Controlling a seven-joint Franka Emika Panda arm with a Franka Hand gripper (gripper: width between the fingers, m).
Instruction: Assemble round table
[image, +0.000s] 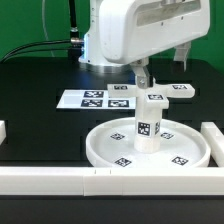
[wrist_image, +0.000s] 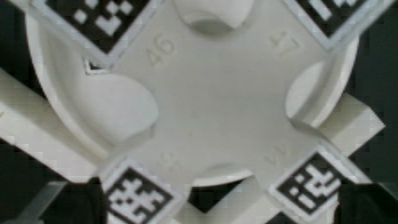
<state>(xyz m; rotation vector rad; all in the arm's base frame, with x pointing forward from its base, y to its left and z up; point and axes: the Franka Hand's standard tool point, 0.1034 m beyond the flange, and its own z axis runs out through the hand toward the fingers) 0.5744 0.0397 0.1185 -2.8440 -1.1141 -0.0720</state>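
The round disc (image: 110, 150) lies rim up near the front of the table. The short cylinder leg (image: 147, 128) stands upright in its middle, a tag on its side. The cross-shaped foot (image: 153, 98) rests on top of the leg. It fills the wrist view (wrist_image: 205, 105), with tags on its arms. My gripper (image: 148, 80) hangs just above the foot, open and holding nothing. Two fingers show in the exterior view; one tip comes down close to the foot. Whether it touches is unclear.
The marker board (image: 75, 100) lies flat behind the disc, toward the exterior view's left. White border blocks run along the front edge (image: 60, 180) and down the exterior view's right side (image: 213, 140). A white tagged arm of the foot shows at the right.
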